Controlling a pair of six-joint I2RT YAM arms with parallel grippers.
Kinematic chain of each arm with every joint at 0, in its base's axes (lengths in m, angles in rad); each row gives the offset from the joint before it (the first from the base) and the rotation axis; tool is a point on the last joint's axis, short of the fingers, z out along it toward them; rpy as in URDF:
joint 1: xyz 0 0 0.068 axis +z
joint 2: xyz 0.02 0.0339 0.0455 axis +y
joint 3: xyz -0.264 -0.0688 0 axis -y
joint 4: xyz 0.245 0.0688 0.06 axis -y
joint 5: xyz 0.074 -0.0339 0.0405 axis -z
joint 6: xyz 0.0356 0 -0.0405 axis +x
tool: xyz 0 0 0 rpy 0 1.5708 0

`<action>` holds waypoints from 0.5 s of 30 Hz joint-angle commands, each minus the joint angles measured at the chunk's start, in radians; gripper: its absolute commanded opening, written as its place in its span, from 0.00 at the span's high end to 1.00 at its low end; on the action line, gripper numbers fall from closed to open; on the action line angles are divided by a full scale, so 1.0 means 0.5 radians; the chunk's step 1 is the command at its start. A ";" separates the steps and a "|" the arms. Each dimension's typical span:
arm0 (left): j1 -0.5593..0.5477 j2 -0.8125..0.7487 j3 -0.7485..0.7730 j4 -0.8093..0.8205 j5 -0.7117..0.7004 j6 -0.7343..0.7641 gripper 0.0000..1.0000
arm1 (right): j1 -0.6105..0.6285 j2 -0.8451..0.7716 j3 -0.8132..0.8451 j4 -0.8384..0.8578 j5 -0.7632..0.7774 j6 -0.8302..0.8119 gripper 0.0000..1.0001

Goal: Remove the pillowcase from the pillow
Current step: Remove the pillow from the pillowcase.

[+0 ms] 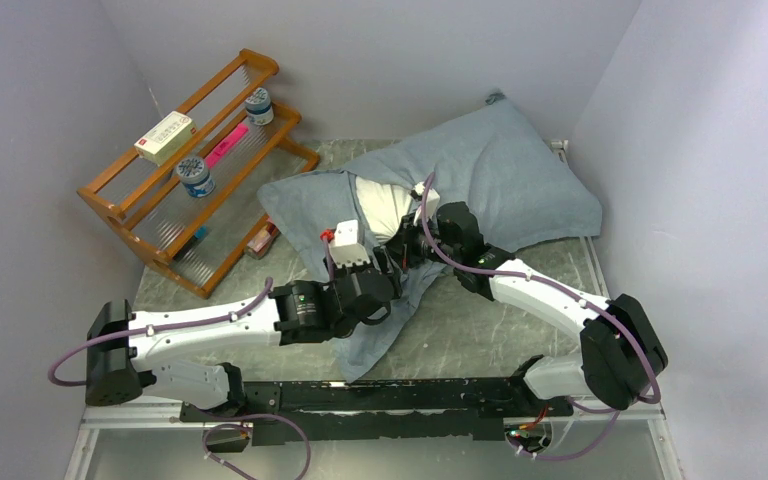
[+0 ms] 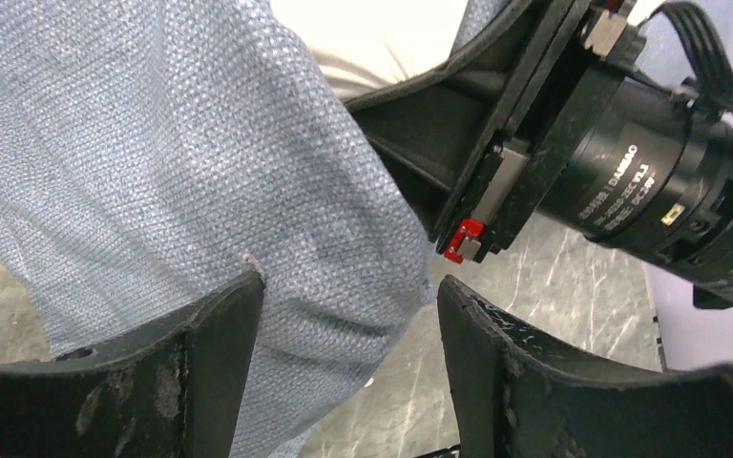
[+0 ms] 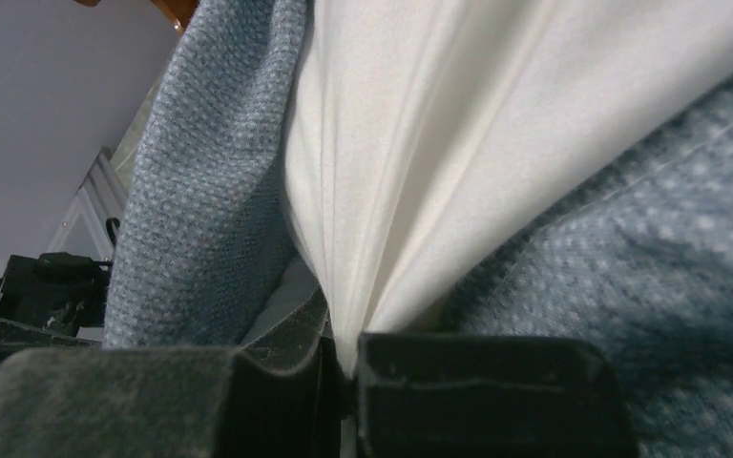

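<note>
The slate blue-grey pillowcase [image 1: 500,170] covers most of the white pillow [image 1: 380,205], which shows only at the case's open end near the table's middle. A loose flap of the case trails toward the near edge. My right gripper [image 1: 412,232] is shut on a pinched fold of the white pillow [image 3: 458,143]; the pillowcase [image 3: 200,191] lies on both sides of it. My left gripper [image 1: 392,262] is open just below the opening. In the left wrist view the pillowcase [image 2: 200,143] hangs between its fingers [image 2: 348,283], against the left one. The pillow [image 2: 372,29] shows at the top.
A wooden two-tier rack [image 1: 120,205] stands at the back left with a white box [image 1: 165,137], two jars [image 1: 197,175] and a pink item. A small reddish packet [image 1: 263,240] lies by its foot. Grey walls close in on three sides. The right wrist body [image 2: 630,162] is close to the left gripper.
</note>
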 commanded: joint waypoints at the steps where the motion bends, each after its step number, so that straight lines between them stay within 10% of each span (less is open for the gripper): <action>1: -0.003 0.060 0.073 0.034 -0.186 -0.128 0.28 | 0.009 -0.060 0.014 0.397 -0.043 0.060 1.00; 8: 0.003 0.229 0.206 -0.088 -0.289 -0.134 0.31 | 0.011 -0.058 0.006 0.410 -0.045 0.064 1.00; 15: 0.006 0.377 0.246 -0.310 -0.284 -0.213 0.78 | 0.014 -0.080 0.005 0.374 -0.002 0.033 1.00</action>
